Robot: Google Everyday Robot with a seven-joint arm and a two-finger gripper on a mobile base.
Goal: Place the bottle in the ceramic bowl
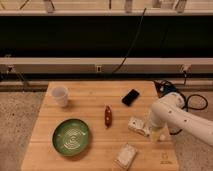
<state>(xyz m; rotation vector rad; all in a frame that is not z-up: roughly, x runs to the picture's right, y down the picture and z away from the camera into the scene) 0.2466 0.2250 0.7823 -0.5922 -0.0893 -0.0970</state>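
packet [126, 156]: flat and pale, nearest, by the front edge of the wooden worktop [95, 159].
ceramic bowl [71, 136]: green with lighter swirl rings, front left, nothing in it.
gripper [154, 131]: low over the right side, just beside the right end of the bottle [137, 125]; fingers spread wide, holding nothing.
bottle: whitish, lying on the worktop right of centre, well apart from the ceramic bowl.
small red bottle [107, 116]: lying mid-worktop, between ceramic bowl and bottle.
phone [131, 97]: black, behind the bottle.
cup [60, 96]: white, far left.

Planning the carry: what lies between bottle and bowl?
Camera view: the red bottle lies near that line; otherwise bare table to the bowl. The tool is at the bottle's right end.
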